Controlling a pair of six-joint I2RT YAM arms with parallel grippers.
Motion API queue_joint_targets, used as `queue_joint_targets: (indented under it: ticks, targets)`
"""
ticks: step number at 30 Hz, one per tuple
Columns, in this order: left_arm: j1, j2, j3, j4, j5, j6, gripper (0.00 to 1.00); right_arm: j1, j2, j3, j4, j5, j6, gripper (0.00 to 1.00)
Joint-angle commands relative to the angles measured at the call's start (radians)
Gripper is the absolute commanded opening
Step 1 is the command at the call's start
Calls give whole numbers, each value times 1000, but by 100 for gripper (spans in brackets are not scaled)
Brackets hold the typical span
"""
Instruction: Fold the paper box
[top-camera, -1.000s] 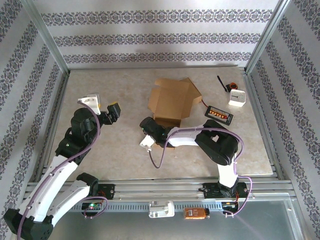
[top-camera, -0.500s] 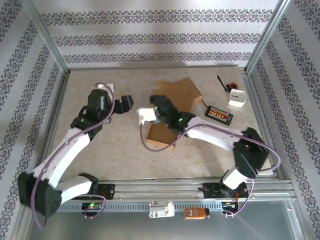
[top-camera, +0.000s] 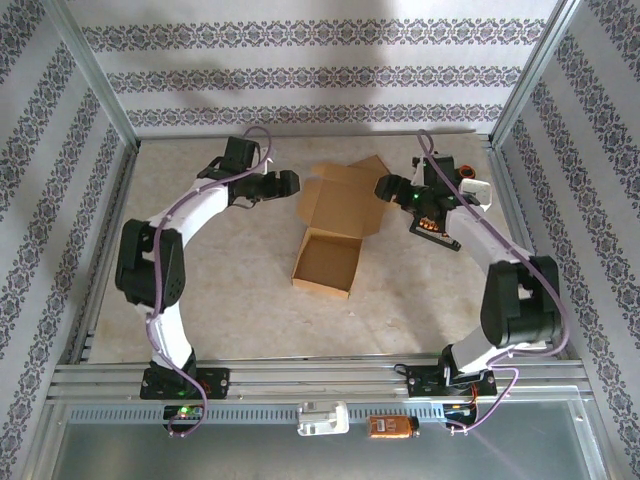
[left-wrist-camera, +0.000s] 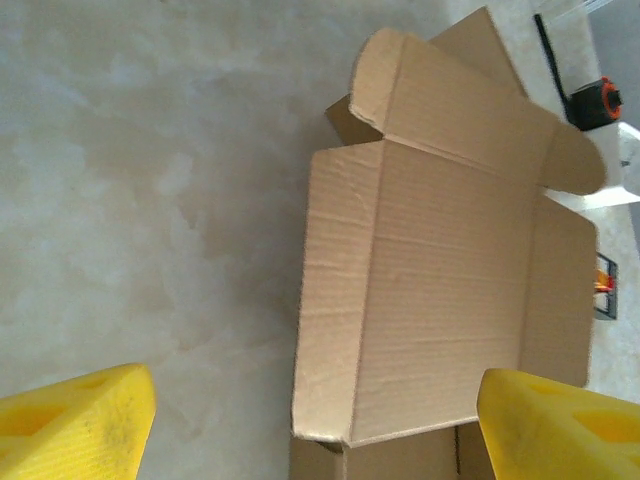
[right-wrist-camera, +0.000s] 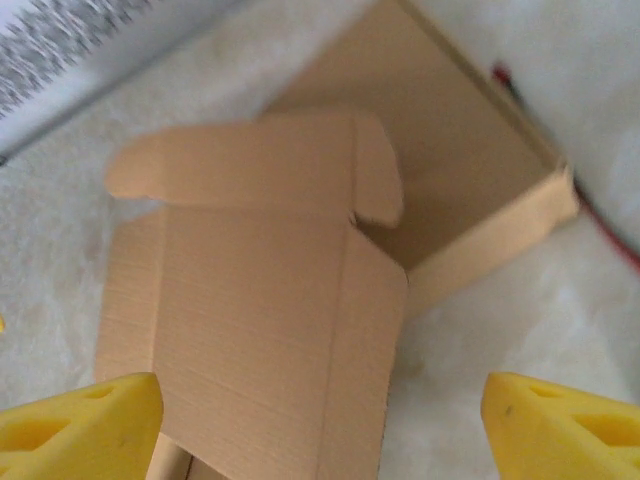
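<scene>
Two arms, two boxes, so here's where I think this goes sideways. The paper box (top-camera: 327, 262) sits about mid-tabletop (top-camera: 220, 290), tray part open to the ceiling, with its lid (top-camera: 345, 195) flopped back toward the far wall. The left gripper (top-camera: 291, 183) hovers just off the lid's left edge and the right gripper (top-camera: 383, 187) just off its right edge. Both sets of jaws are spread wide with nothing in them, and each wrist view has the yellow fingers (left-wrist-camera: 75, 420) way out at the corners with cardboard in between. Biggest worry for me: the box looks light and nothing pins it down, so if one side pushes the lid harder than the other, the whole thing probably skates or spins instead of folding. The rounded ear tab (left-wrist-camera: 375, 75) could also crumple or end up outside the tray wall if the lid comes over crooked. The right arm is close to clutter too, so a wide swing might drag it along. Count: two arms, two grippers, two boxes, one lid, two ear tabs, plus two black-and-orange gadgets (left-wrist-camera: 598, 100) off to the side.
</scene>
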Motion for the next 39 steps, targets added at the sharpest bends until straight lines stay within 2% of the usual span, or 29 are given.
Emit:
queue_joint_targets:
  ticks: [1,3,6,11,15,18,21,24,26,30,33,35,39]
  targets:
    - [9,74,94,-63,54,48,85,4,58,8,-24,-92,83,83]
    - [8,115,113,-37,123,38,85,5,92,7,1,-102,89,82]
    - [4,168,132,14,241,-4,82,10,132,-7,52,-124,111,70]
    - [-9,219,148,7,262,-12,77,31,137,-20,69,-99,97,50]
    - [-12,248,143,29,281,-28,68,43,128,-24,71,-85,77,37]
    - [-15,260,144,43,297,-36,55,50,122,-21,67,-81,67,30]
    - [-18,250,138,56,311,-31,37,59,114,-14,66,-67,61,18]
    - [-17,214,112,73,312,9,21,84,88,-10,70,-28,56,15]
    - [-17,183,81,91,283,50,16,115,69,-7,79,4,47,16]
    - [-18,144,26,155,269,117,10,174,33,-29,98,80,30,20]
    - [-17,68,-109,330,253,212,7,202,-36,-60,111,130,-38,42]
    - [-17,9,-244,525,252,306,3,201,-100,-57,59,188,-131,57]
    - [-17,-59,-388,741,251,444,0,180,-232,-66,38,268,-375,73]
